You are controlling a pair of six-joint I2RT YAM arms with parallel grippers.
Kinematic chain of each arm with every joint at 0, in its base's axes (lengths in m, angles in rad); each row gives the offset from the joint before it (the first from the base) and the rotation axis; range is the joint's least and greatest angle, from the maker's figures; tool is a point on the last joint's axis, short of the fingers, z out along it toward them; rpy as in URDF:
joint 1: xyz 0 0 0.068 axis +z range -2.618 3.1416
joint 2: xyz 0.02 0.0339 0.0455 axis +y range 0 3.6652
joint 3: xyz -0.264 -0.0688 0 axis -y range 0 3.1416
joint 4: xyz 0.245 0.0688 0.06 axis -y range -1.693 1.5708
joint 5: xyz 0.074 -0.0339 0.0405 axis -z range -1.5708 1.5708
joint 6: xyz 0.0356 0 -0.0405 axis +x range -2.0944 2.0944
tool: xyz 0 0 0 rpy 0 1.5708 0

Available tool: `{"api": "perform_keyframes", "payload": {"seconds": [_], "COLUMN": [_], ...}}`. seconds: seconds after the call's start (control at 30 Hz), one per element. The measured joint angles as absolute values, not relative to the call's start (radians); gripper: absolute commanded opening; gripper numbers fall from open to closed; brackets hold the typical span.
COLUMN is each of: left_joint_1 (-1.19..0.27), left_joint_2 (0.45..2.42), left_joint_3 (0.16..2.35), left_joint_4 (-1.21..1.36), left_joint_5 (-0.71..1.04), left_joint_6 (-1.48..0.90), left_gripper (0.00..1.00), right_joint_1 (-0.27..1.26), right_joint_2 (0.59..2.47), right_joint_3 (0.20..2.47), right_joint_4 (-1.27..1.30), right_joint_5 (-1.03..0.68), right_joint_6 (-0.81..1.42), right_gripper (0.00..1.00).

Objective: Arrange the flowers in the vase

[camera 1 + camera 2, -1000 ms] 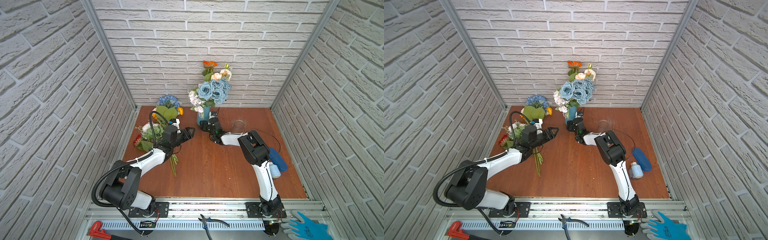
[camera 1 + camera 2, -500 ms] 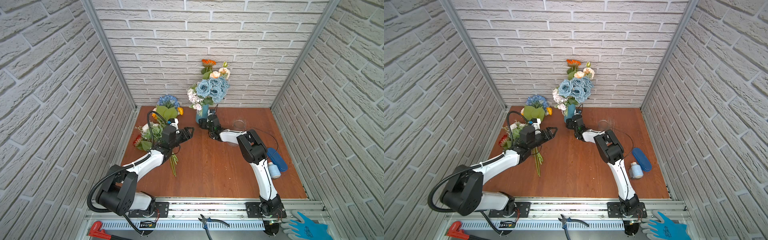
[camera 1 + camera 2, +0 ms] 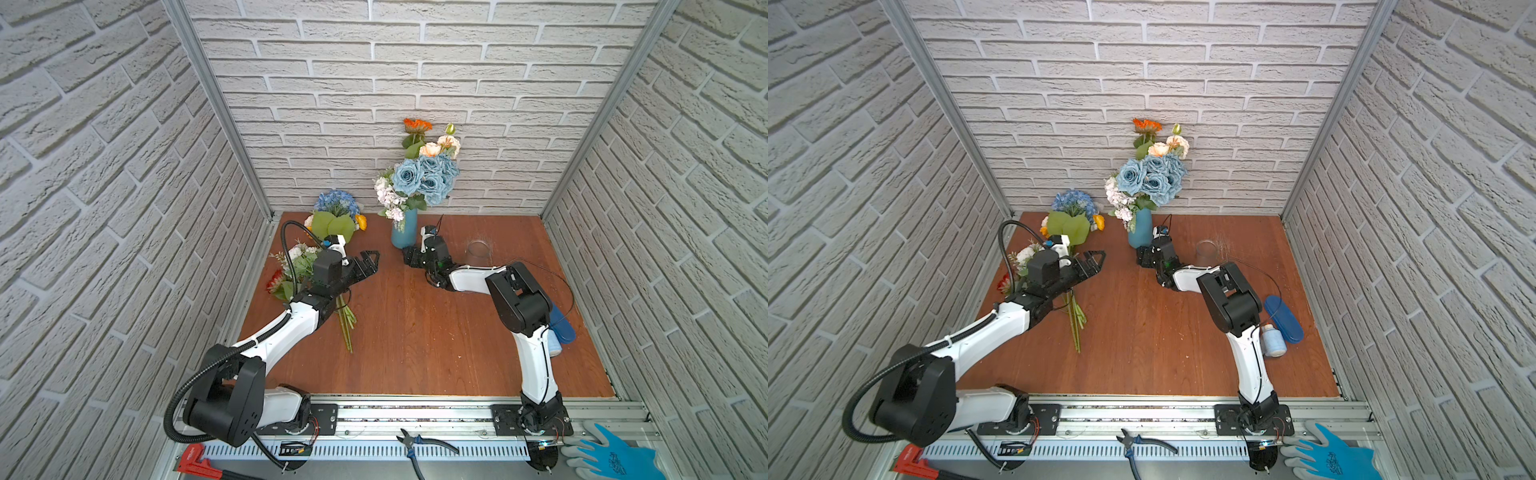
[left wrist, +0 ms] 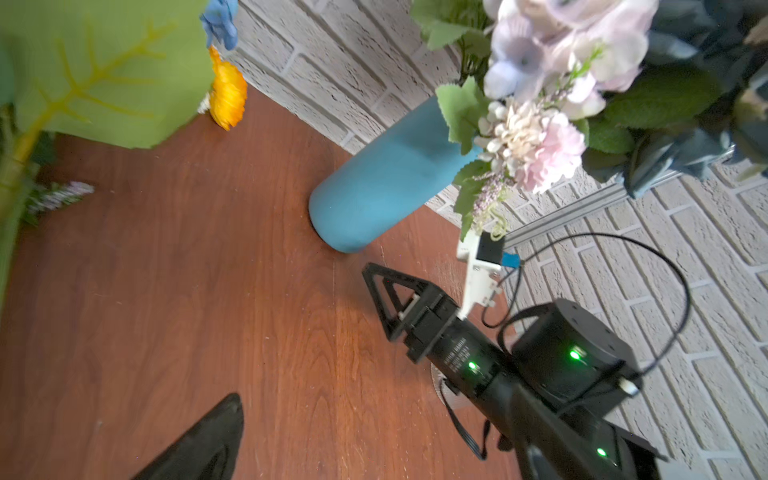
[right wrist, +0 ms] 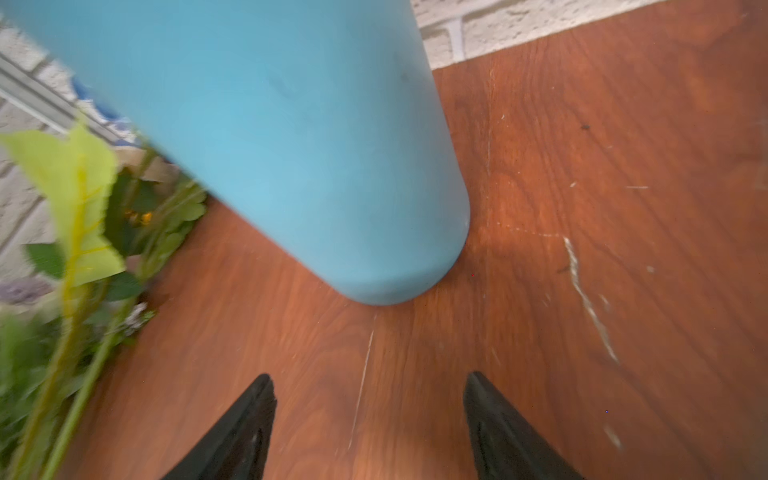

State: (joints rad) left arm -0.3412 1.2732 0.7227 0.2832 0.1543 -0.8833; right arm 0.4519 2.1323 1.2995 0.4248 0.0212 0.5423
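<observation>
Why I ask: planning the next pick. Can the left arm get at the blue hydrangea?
Probably yes: the left arm holds its jaws open and empty close beside the blue hydrangea, though big green leaves lie between them.

- Back wall (image 3: 415, 62): white faux-brick panel, dead ahead of the left gripper (image 3: 373, 262) and the right gripper (image 3: 407, 258), near their tips.
- Left wall (image 3: 104, 166): same brick panel, outboard of the left gripper, well apart from it.
- Right wall (image 3: 685, 166): same panel, outboard of the right gripper, further off.
- Left corner post (image 3: 216, 104) and right corner post (image 3: 602, 104): bare aluminium, where the side walls meet the back wall.
- Board (image 3: 415, 332): reddish-brown wood grain, under both grippers.
- Scratches (image 5: 586, 299): pale streaks on the board just ahead of the right gripper.
- Rail (image 3: 415, 411): aluminium, along the board's front edge, well behind both grippers.
- Light: even, diffuse; shadows on the board are soft.
</observation>
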Motion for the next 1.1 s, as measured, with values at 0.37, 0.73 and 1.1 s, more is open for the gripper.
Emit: {"api": "perform_keyframes", "payload": {"seconds": [0.37,0.73,1.1], "left_joint_1": [-0.118,-0.021,-0.021], "left_joint_2": [1.156,1.032,1.036], "left_joint_3": [0.712,0.636,0.6], "left_joint_4": [0.149,0.044,0.052], "left_joint_5": [0.151,0.13,0.158], "left_joint_6": [-0.827,-0.822,-0.849], "left_gripper": [0.98,0.98,0.98], "right_joint_1": [0.486,0.478,0.307], "right_joint_2": [1.689,1.396,1.305], "right_joint_3": [1.225,1.38,1.301], "right_joint_4": [0.047,-0.589,-0.712], "right_joint_5": [-0.047,0.239,0.321], "right_joint_6": [0.476,0.289,0.198], "right_gripper": [0.98,1.0,1.0]}}
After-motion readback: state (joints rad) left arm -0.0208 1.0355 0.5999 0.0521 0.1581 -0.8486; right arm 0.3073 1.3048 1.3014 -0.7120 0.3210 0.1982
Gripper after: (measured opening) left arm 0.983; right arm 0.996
